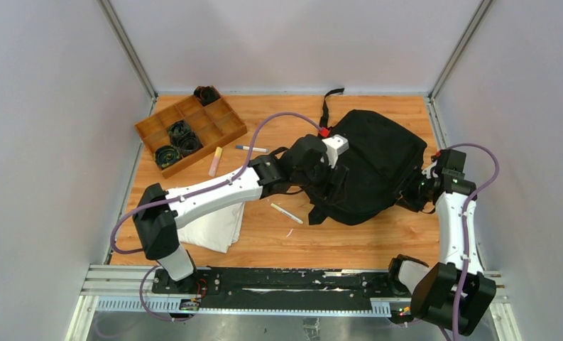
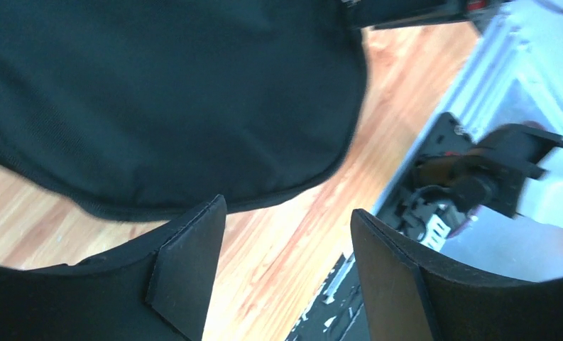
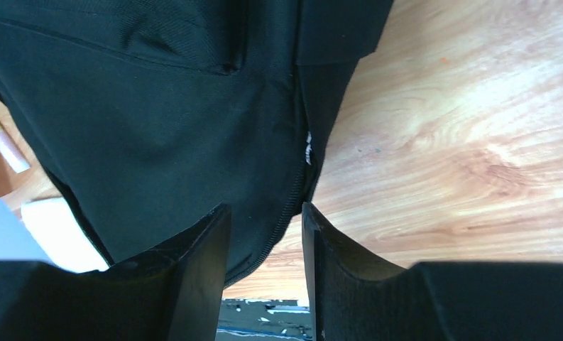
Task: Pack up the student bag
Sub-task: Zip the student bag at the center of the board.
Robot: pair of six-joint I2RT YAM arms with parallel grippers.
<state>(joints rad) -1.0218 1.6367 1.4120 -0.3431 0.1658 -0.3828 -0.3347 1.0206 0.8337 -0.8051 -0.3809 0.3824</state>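
Since the student bag lies slumped on the desk with its zipper edge between the half-open right fingers, and the left fingers gape empty, close squarely on that seam before pulling.
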